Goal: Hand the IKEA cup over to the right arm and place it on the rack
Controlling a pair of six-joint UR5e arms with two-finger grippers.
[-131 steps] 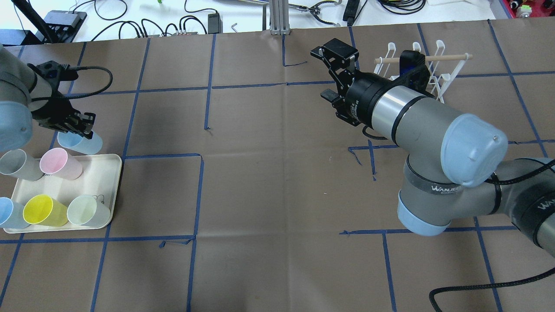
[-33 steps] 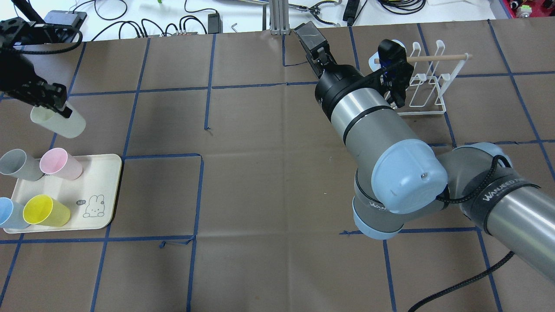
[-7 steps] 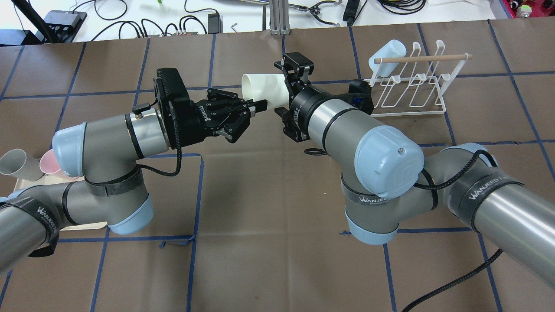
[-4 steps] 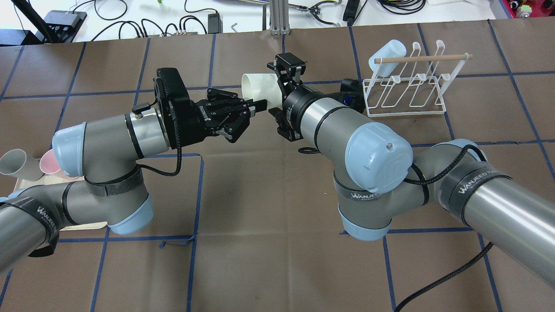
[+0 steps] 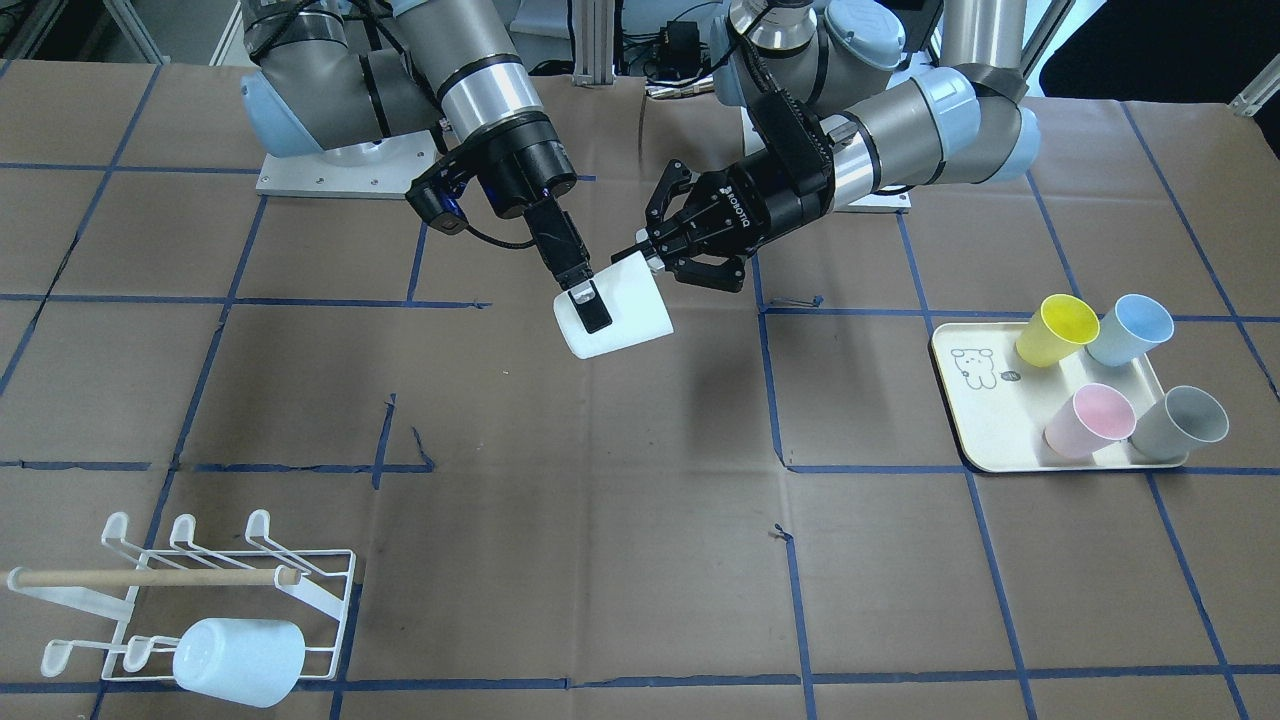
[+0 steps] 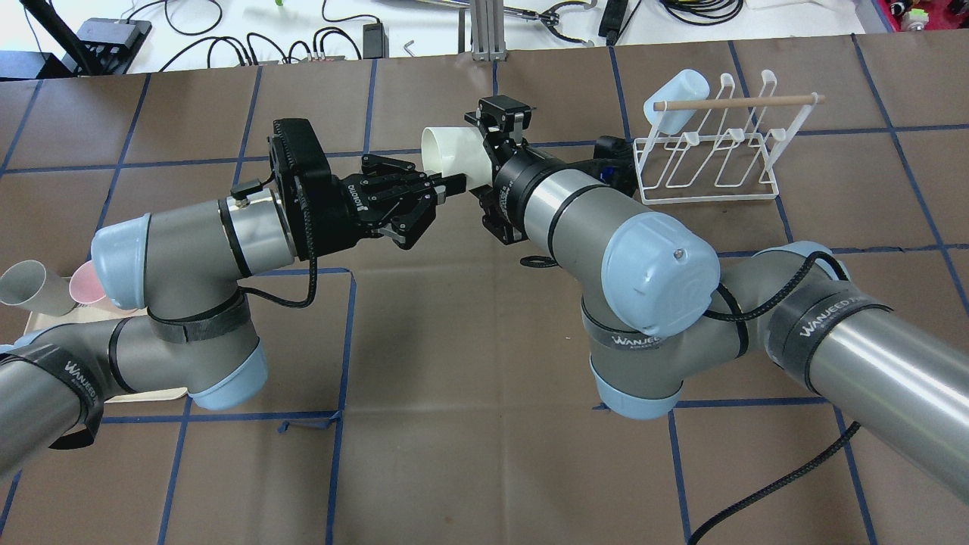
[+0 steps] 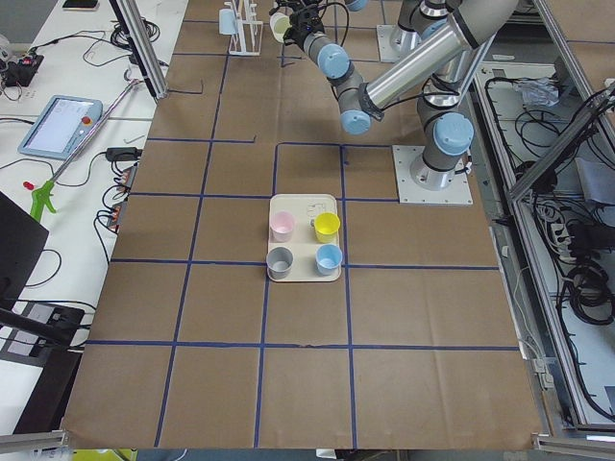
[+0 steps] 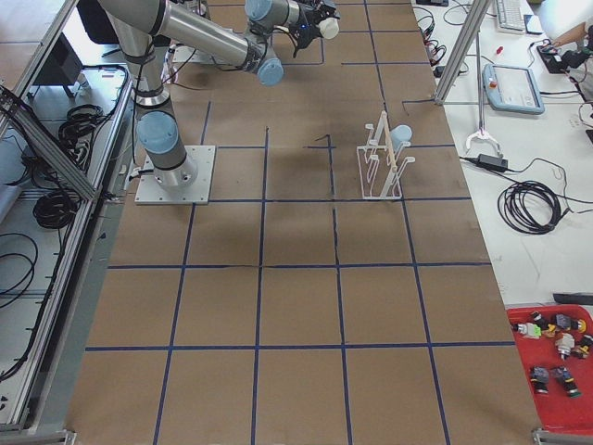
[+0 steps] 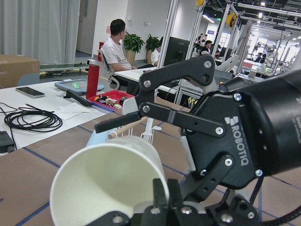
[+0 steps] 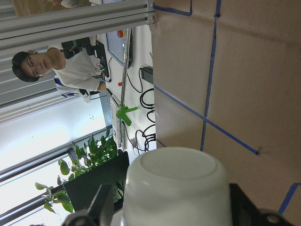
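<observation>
The right tool (image 5: pixel 592 312) has its two fingers spread, one on each side of the IKEA cup (image 5: pixel 635 312), reaching in over the base end. In its wrist view a thin dark gap shows beside one finger, so I judge it not yet clamped, though this is hard to be sure of.

The cup hangs in the air above the worktop, lying nearly on its side. Its long axis runs from one tool to the other, base toward the right tool and open mouth toward the left tool (image 5: pixel 650 262). The left tool is pinched on the rim, one finger inside the mouth and one outside.

The rack (image 5: pixel 310 597) stands apart from the cup, on the right arm's side, so the right arm is the nearer one to it. A pale blue cup (image 5: pixel 240 662) already sits on an end prong of the rack.

The coming move looks like closing the right tool across the cup's body before the left tool lets go.
</observation>
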